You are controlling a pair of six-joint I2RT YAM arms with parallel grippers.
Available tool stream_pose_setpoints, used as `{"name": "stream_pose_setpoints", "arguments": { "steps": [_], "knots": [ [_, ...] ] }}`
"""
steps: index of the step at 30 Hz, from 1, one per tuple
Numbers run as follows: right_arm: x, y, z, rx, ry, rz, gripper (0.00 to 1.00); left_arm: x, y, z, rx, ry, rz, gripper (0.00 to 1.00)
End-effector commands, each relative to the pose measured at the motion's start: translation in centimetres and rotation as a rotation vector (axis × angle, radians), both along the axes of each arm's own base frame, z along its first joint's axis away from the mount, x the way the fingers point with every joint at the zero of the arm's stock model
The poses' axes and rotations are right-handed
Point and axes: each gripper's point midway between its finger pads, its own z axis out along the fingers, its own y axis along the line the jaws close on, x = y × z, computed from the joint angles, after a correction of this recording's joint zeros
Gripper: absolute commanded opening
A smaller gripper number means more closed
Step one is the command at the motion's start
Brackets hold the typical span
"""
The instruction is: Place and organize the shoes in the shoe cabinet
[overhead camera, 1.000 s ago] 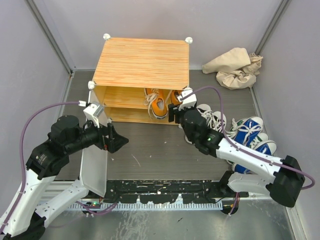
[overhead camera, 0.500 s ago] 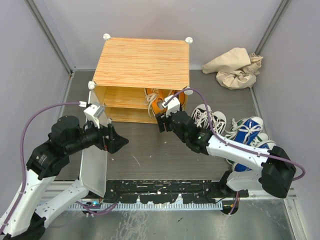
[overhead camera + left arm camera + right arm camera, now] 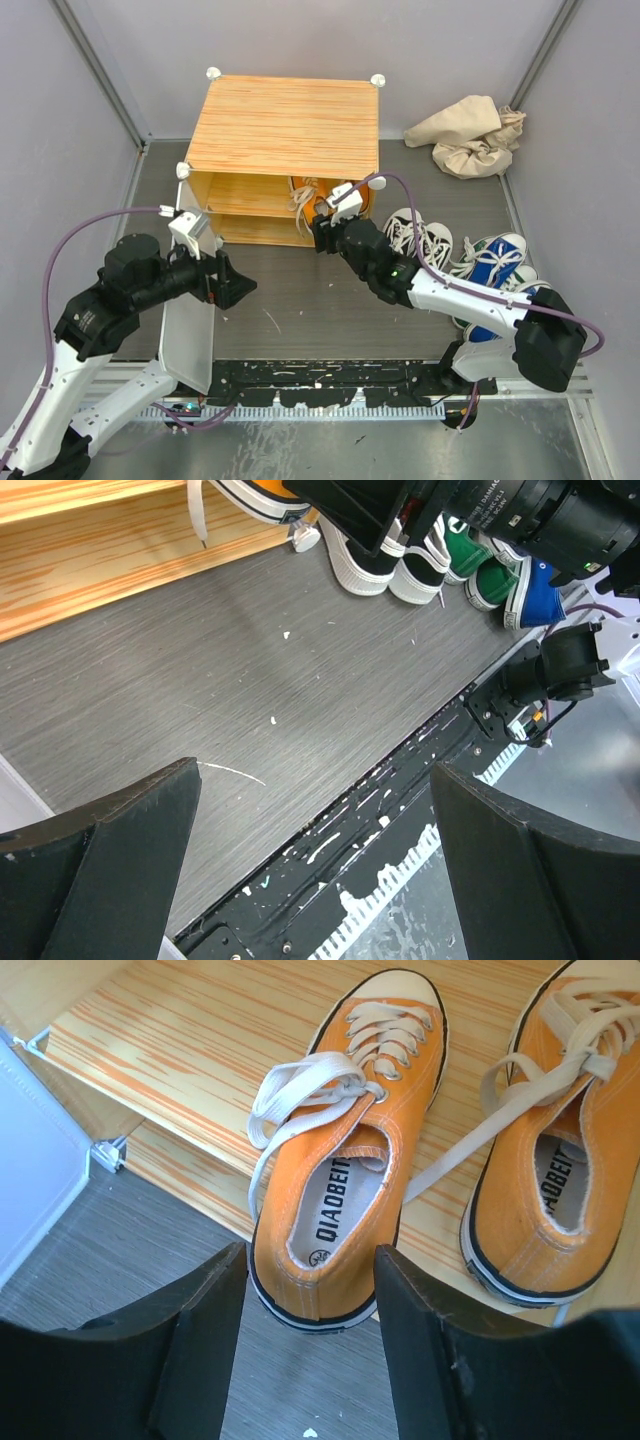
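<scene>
While the left gripper stays beside the open door, jaws wide and nothing between them, the right gripper has swung left across the cabinet front. It now sits at the orange shoe on the shelf. Its jaws are half-wide and flank the heel; I cannot tell if they pinch yet. The mate lies just right of it on the same shelf. Judgement: the orange pair is being straightened. The white-black pair and blue pair lie on the floor to the right, not yet shelved.
</scene>
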Motion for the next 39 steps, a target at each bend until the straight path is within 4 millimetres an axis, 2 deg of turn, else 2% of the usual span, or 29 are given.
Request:
{"name": "stream_pose_setpoints", "arguments": {
  "steps": [1, 5, 7, 9, 13, 15, 20, 24, 29, 33, 39],
  "knots": [
    [0.8, 1.1, 1.2, 0.049, -0.024, -0.011, 0.58, 0.3, -0.1, 0.6, -0.011, -0.043, -0.003, 0.98],
    [0.7, 1.4, 0.3, 0.043, 0.004, -0.004, 0.57, 0.1, 0.1, 0.7, -0.014, -0.048, 0.0, 0.98],
    [0.8, 1.2, 0.2, 0.044, 0.007, -0.016, 0.53, 0.1, 0.1, 0.7, -0.016, -0.051, 0.0, 0.98],
    [1.0, 1.1, 0.4, 0.048, -0.001, -0.03, 0.41, 0.1, 0.2, 0.8, -0.016, -0.052, 0.003, 0.98],
    [1.6, 0.7, 1.7, 0.074, -0.044, -0.064, 0.08, 0.0, 0.2, 0.9, -0.016, -0.052, 0.002, 0.98],
    [1.9, 0.5, 3.2, 0.115, -0.082, -0.086, 0.02, -0.1, 0.3, 1.0, -0.017, -0.053, 0.003, 0.98],
    [2.0, -0.3, 8.0, 0.241, -0.208, -0.147, 0.01, -0.1, 0.4, 1.0, -0.013, -0.054, 0.007, 0.98],
    [2.6, -0.6, 9.8, 0.294, -0.274, -0.201, 0.01, -0.1, 0.5, 1.2, -0.013, -0.058, 0.011, 0.98],
    [4.1, -0.6, 9.1, 0.235, -0.316, -0.267, 0.01, -0.1, 0.5, 1.0, -0.006, -0.053, 0.008, 0.98],
    [5.3, -0.7, 7.6, 0.165, -0.328, -0.332, 0.01, -0.1, 0.5, 1.0, -0.001, -0.054, 0.008, 0.98],
    [6.2, -2.5, 5.9, 0.149, -0.335, -0.485, 0.01, -0.2, 0.6, 0.9, 0.001, -0.053, 0.007, 0.98]
  ]
}}
